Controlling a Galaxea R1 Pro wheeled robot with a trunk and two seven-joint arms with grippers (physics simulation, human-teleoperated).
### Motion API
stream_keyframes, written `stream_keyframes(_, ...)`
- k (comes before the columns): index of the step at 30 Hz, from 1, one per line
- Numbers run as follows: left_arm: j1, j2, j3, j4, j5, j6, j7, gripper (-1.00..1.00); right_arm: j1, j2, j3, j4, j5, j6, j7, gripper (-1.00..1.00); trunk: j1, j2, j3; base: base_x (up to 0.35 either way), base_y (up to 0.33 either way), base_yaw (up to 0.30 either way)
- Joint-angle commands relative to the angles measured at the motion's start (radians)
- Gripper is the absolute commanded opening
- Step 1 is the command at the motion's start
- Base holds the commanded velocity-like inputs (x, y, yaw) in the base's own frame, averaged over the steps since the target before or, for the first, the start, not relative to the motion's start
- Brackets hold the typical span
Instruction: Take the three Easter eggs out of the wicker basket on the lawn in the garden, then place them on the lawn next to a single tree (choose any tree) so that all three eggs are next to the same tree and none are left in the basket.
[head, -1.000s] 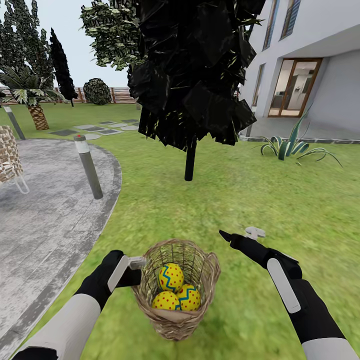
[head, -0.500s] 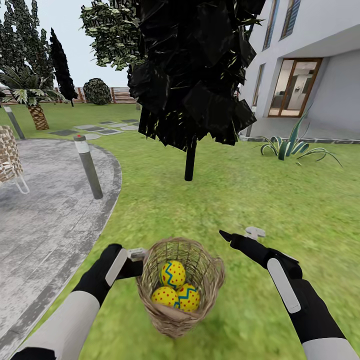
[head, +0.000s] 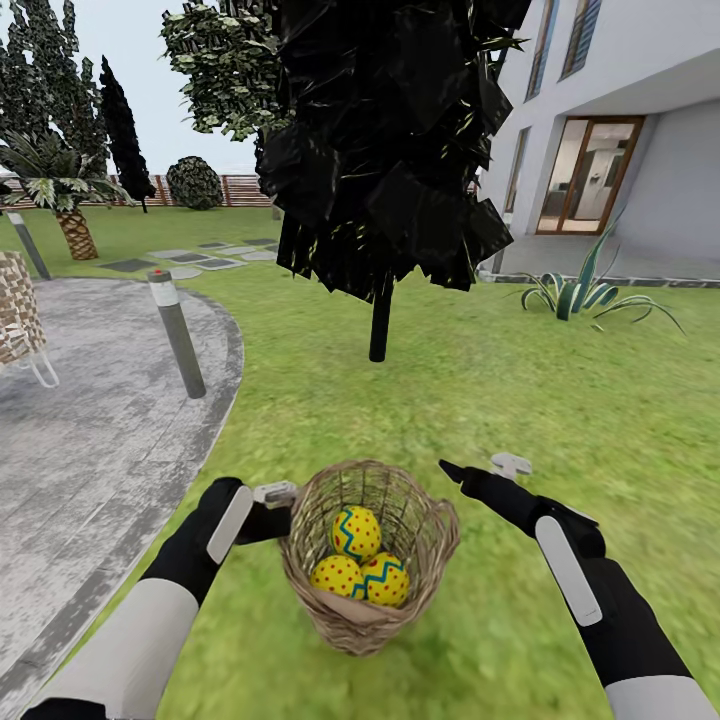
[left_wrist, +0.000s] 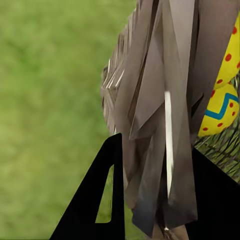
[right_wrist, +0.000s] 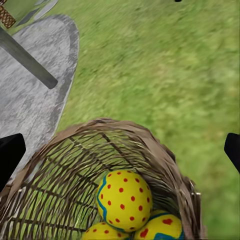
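The wicker basket (head: 370, 555) sits tilted over the lawn (head: 500, 390) just in front of me, with three Easter eggs (head: 356, 532) inside. My left gripper (head: 278, 497) is shut on the basket's left rim. In the left wrist view the wicker rim (left_wrist: 150, 100) runs between the black fingers (left_wrist: 107, 195), with two eggs (left_wrist: 220, 110) beside it. My right gripper (head: 478, 466) hangs open just right of the basket, holding nothing. Its wrist view looks down into the basket (right_wrist: 75, 165) at the eggs (right_wrist: 124, 200). A tree (head: 380, 320) with black foliage stands a short way ahead.
A grey paved path (head: 90, 420) curves along the left, with a grey bollard (head: 178, 335) at its edge and a woven chair (head: 15, 320) beyond. A palm (head: 70, 220) stands at the far left. A spiky plant (head: 580, 290) and the white house (head: 640, 150) are on the right.
My left gripper has carried the basket a little forward and to the right, and the eggs have shifted inside it. The right arm has stayed where it was.
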Motion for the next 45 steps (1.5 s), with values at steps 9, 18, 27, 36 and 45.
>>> stream_keyframes(9,0.000,0.004,-0.002,0.007,0.046,0.000,0.012,-1.00,-0.001,-0.002,-0.027,-0.006,-0.002,0.005,-0.007,1.00,0.000,0.000,0.003,0.000,0.000,-0.089)
stream_keyframes(18,0.001,0.003,-0.002,0.009,0.047,0.000,0.012,-1.00,-0.001,-0.005,-0.042,-0.004,-0.001,0.005,-0.007,1.00,0.000,0.000,0.012,0.000,0.000,-0.233)
stream_keyframes(27,0.002,0.003,-0.002,0.009,0.076,0.000,0.012,-1.00,-0.001,-0.008,-0.043,-0.004,-0.002,0.004,-0.002,1.00,0.000,0.000,0.023,0.000,0.000,-0.229)
stream_keyframes(36,0.001,0.004,-0.001,0.008,0.076,0.000,0.012,-1.00,-0.001,-0.008,-0.043,-0.002,-0.002,0.004,-0.004,1.00,0.000,0.000,0.034,0.000,0.000,-0.228)
stream_keyframes(45,0.001,0.003,0.000,0.005,0.077,0.000,0.012,-1.00,-0.001,-0.006,-0.042,-0.001,-0.001,0.004,-0.005,1.00,0.000,0.000,0.044,0.000,0.000,-0.227)
